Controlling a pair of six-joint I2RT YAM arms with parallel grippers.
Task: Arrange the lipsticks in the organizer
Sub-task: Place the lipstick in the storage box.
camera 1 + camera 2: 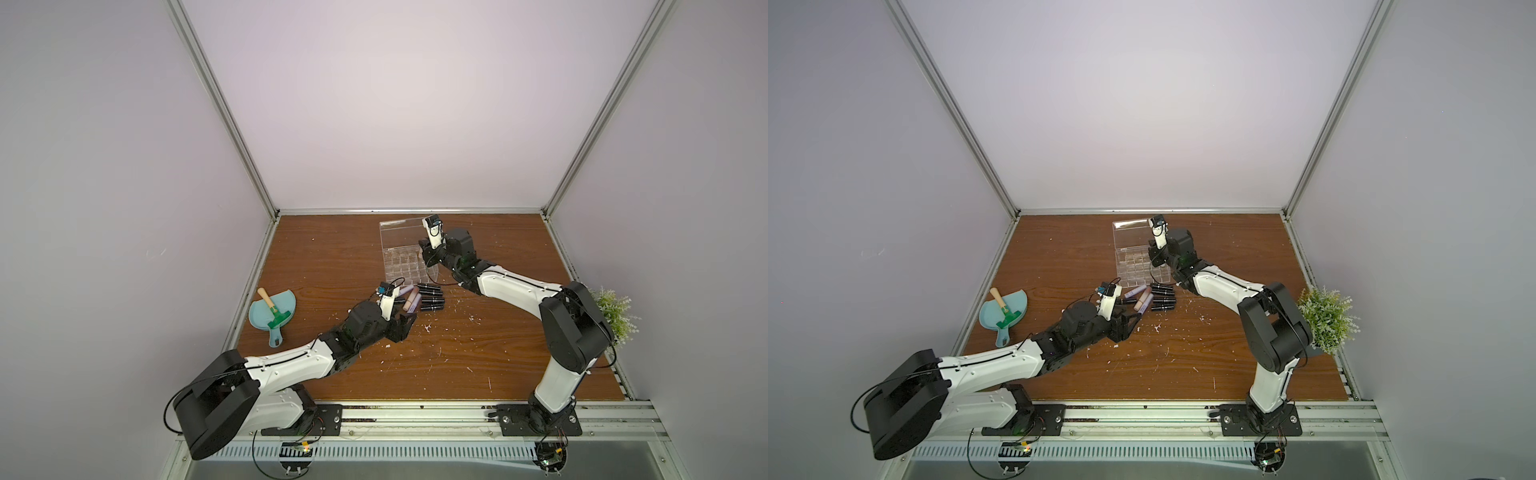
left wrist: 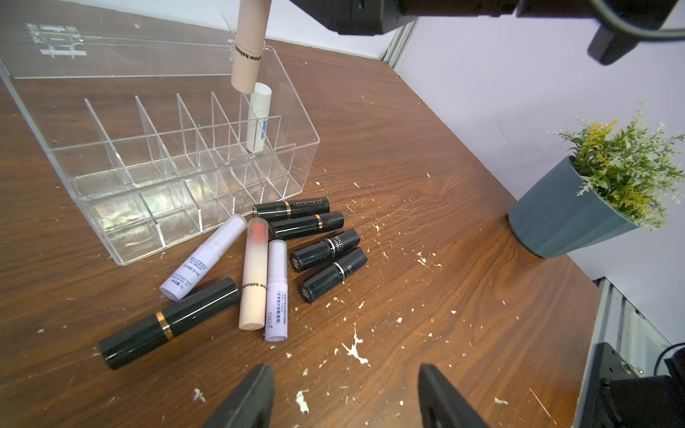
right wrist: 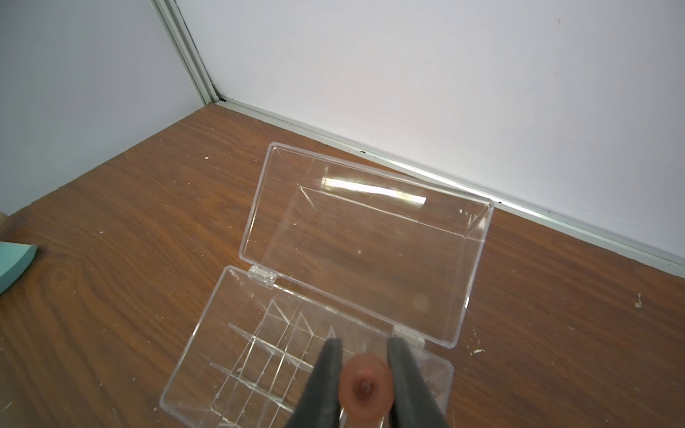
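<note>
right end effector (image 3: 365,355), clamped on beige tube (image 2: 246,63), should centre it upright over organizer (image 2: 111,229) cell beside white tube (image 2: 258,118); left end effector (image 2: 344,396) apart.

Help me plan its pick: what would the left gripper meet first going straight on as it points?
Probably the short lilac lipstick tube lying ahead, or the brown wooden table just before it; depth from the left gripper is unclear.

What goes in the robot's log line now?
right gripper: shut on beige lipstick over organizer | left gripper: open near loose lipsticks | white lipstick: in compartment
</note>
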